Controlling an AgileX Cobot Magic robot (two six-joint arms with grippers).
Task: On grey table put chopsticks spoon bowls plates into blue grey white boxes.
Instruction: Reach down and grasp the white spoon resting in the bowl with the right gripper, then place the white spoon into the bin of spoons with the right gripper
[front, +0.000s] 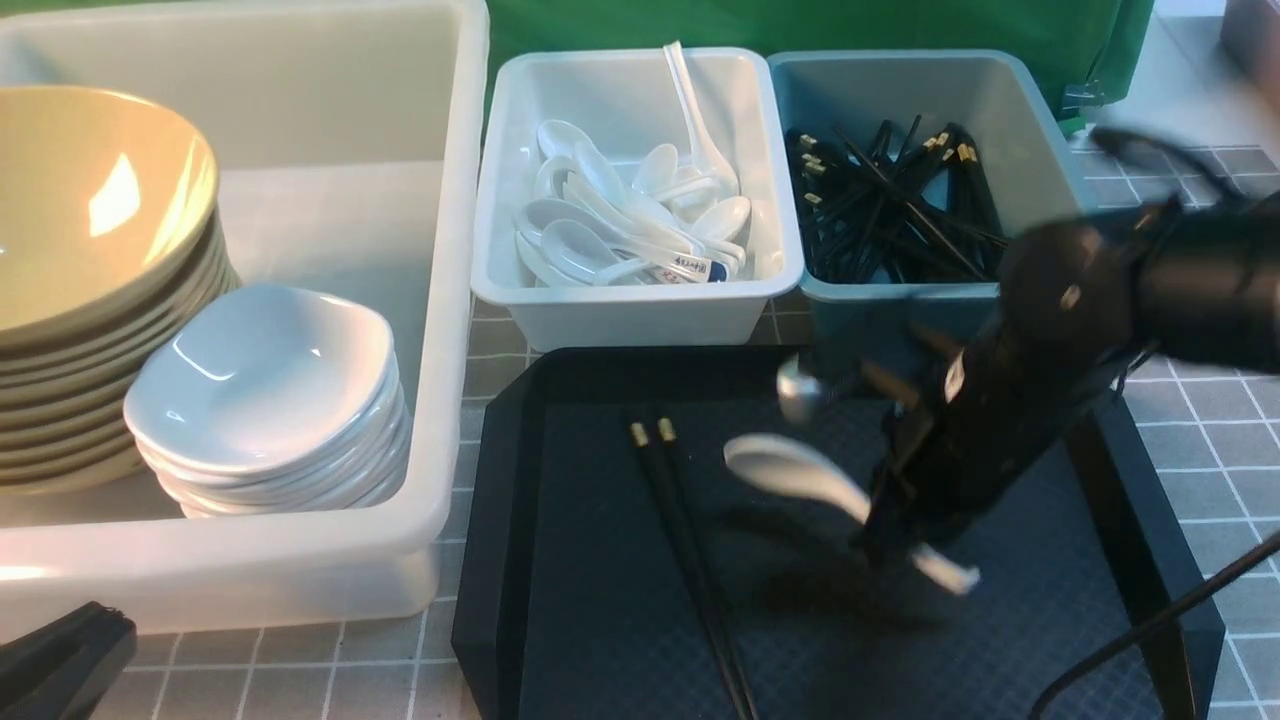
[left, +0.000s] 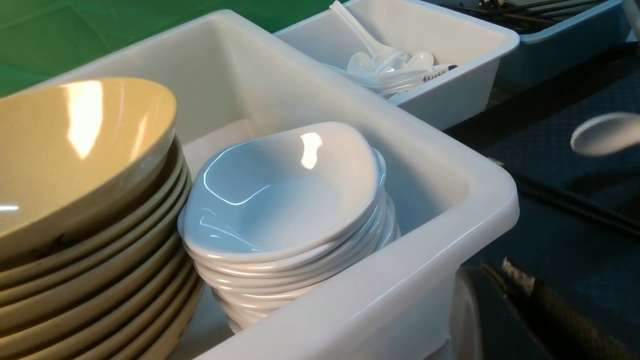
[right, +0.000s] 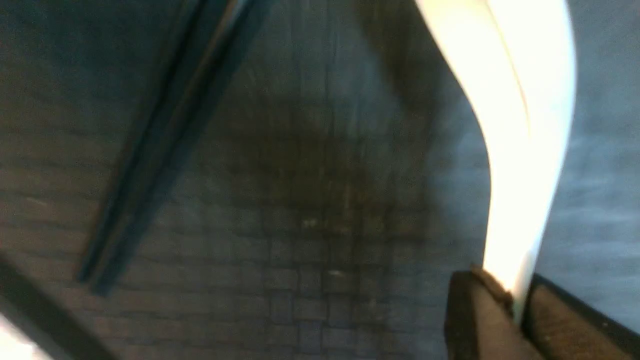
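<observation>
We're pinching the spoon (front: 795, 472) by its handle, right gripper (right: 515, 305) clamped narrow on it, readying it for the far pale box (front: 640, 318).

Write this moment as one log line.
right claw: gripping glossy white soup spoon | place: above black textured tray | left claw: shut

three boxes (front: 455, 300); one tray (front: 560, 600); two chopsticks (front: 680, 520) on tray; one spoon (front: 795, 470) above it

Green cloth backdrop (front: 800, 25) at rear.
</observation>
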